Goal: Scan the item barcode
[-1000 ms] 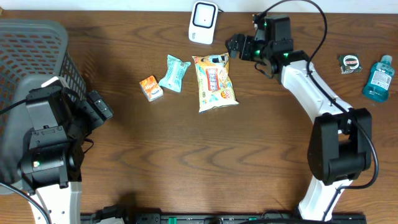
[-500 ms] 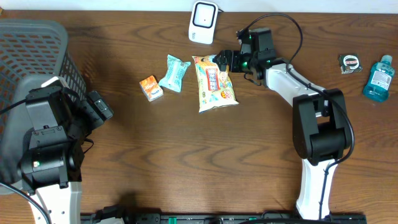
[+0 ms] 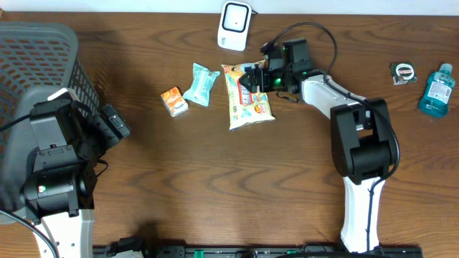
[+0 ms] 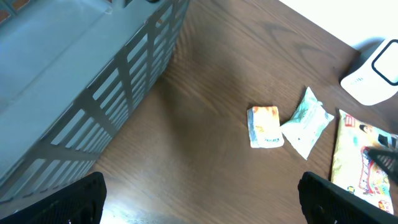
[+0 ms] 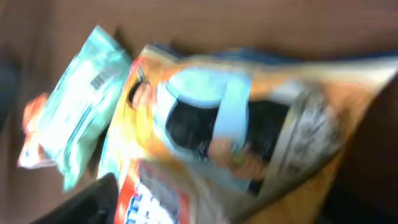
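Observation:
A yellow snack bag (image 3: 247,100) lies flat on the table below the white scanner (image 3: 234,26). My right gripper (image 3: 255,77) is down over the bag's top end. In the blurred right wrist view the bag (image 5: 217,124) fills the space between my jaws, which still stand apart, and one dark finger (image 5: 93,199) shows at the lower left. A teal packet (image 3: 200,84) and a small orange packet (image 3: 174,101) lie to the left of the bag. My left gripper (image 4: 199,199) hangs open and empty over bare wood by the basket.
A grey mesh basket (image 3: 36,64) fills the far left corner of the table. A tape measure (image 3: 404,72) and a blue bottle (image 3: 437,89) sit at the far right. The left wrist view also shows the scanner (image 4: 373,74) and both small packets.
My right arm has reached leftward from beside the scanner onto the top of the yellow bag, and its jaws have started to narrow. The left arm has not moved.

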Action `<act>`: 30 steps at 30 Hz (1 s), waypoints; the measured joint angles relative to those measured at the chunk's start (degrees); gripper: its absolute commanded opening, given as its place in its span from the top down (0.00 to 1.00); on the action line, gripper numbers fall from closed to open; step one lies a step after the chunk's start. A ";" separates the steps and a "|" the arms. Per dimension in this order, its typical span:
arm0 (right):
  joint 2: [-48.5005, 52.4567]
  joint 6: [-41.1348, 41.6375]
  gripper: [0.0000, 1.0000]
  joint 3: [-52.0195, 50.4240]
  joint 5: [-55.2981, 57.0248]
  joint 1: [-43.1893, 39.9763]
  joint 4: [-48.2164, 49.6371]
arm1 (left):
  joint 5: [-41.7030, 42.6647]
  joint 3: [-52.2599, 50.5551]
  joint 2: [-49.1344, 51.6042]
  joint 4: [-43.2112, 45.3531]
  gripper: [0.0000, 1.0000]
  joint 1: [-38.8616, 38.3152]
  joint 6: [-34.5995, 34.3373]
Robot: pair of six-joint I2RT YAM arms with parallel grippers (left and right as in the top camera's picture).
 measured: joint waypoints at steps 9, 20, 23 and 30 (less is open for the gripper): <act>0.76 -3.69 0.99 0.44 -5.90 0.83 -10.10 | 0.00 0.00 0.00 0.02 0.02 0.00 0.02; 1.46 7.28 0.99 -1.25 -23.67 -1.16 6.54 | 0.00 0.00 0.00 0.02 0.02 0.00 0.00; 1.46 13.79 0.99 -1.31 -27.67 -2.69 13.38 | 0.00 0.00 0.00 0.02 0.02 0.00 0.00; 1.46 21.55 0.99 -1.31 -33.05 -5.95 16.90 | 0.00 0.00 0.00 0.00 0.02 0.00 0.00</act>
